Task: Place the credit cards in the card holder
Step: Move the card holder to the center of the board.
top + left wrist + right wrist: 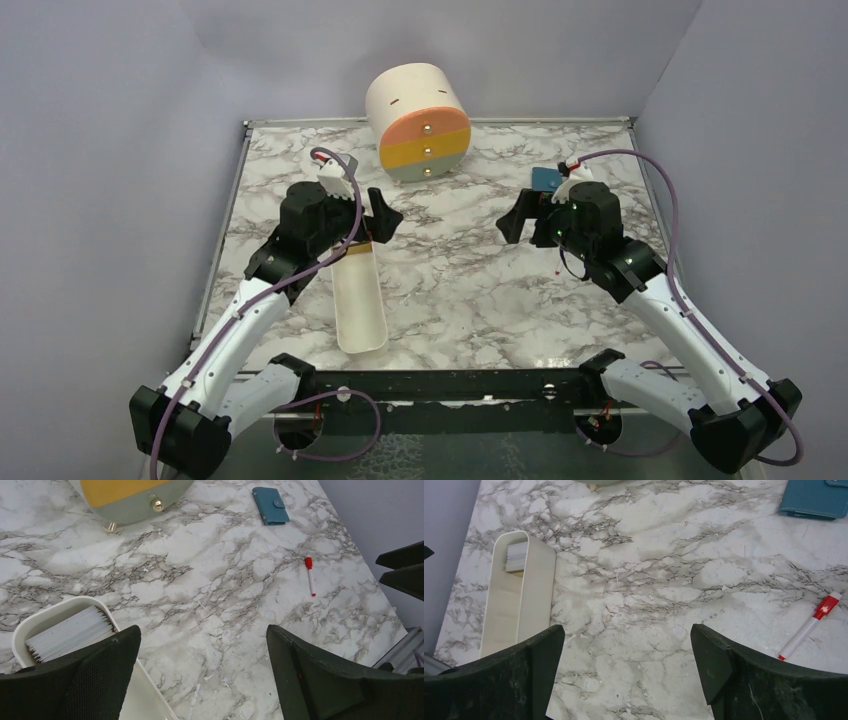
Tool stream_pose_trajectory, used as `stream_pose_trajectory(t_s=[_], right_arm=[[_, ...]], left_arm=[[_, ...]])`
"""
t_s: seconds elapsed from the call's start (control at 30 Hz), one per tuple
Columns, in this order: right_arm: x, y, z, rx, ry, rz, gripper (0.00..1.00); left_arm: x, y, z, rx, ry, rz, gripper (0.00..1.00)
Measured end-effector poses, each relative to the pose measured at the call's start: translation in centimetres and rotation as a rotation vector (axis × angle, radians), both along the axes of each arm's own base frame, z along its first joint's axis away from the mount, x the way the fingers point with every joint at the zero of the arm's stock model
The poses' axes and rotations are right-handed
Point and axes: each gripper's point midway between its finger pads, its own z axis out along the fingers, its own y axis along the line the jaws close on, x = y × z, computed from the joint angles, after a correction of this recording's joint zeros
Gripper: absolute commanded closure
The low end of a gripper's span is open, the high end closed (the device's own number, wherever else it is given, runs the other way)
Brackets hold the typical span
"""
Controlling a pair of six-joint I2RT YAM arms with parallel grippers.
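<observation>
The credit cards [70, 630] stand on edge in a tight pale stack at the far end of a long white tray [360, 300]. The tray lies on the left half of the marble-patterned worktop [450, 290]. Any print on the cards is too small to read.

The card holder [270, 505] lies closed and flat near the far right corner, well apart from the tray, its snap tab on top. In the top view the right wrist partly hides it.

A red-capped white pen [310, 575] lies on the right side, nearer than the card holder. A cream cylinder [418, 120] rests at the far edge, its orange, yellow and grey drawer fronts facing the arms.

The left pincer [202, 630] hangs over the tray's card end, jaws spread wide and holding nothing. The right pincer [626, 630] hovers over bare marble beside the pen, equally wide and empty.
</observation>
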Motion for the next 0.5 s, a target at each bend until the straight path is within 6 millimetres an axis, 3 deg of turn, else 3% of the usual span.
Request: stream_pose_trajectory(t_s=[0.27,0.5], right_arm=[[0.1,0.0,-0.2,-0.011,0.001,0.006,0.0],[3.0,-0.8,-2.1,-0.131,0.024,-0.061,0.01]], left_arm=[[-0.4,0.4,0.7,-0.005,-0.03,0.009,0.01],[-1.0,0.1,-0.1,0.012,0.001,-0.025,0.01]])
